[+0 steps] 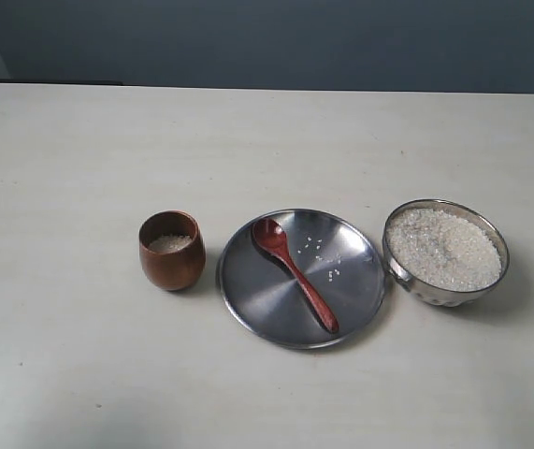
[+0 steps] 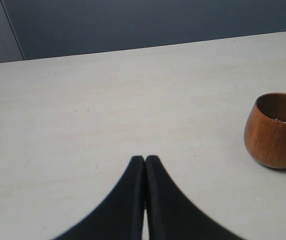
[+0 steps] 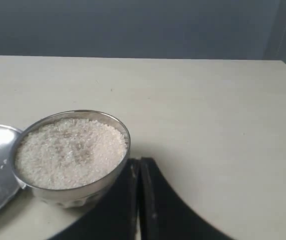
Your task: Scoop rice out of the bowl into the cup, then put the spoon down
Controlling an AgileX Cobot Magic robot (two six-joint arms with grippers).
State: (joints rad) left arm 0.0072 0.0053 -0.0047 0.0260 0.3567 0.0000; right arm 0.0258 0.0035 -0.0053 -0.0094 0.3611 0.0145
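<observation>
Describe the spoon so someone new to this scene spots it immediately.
On the pale table three things stand in a row; the middle one is a flat steel plate. The spoon lies on it: dark reddish wood, long and slim, unlike the rounded cup nearby.

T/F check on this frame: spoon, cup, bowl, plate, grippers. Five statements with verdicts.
1. The spoon lies on the plate. True.
2. The cup is empty. False: it holds some rice.
3. In the exterior view the bowl sits right of the plate. True.
4. The right gripper holds the spoon. False: its jaws are shut on nothing, like the left gripper.
5. The plate is clean. False: stray grains lie on it.
</observation>
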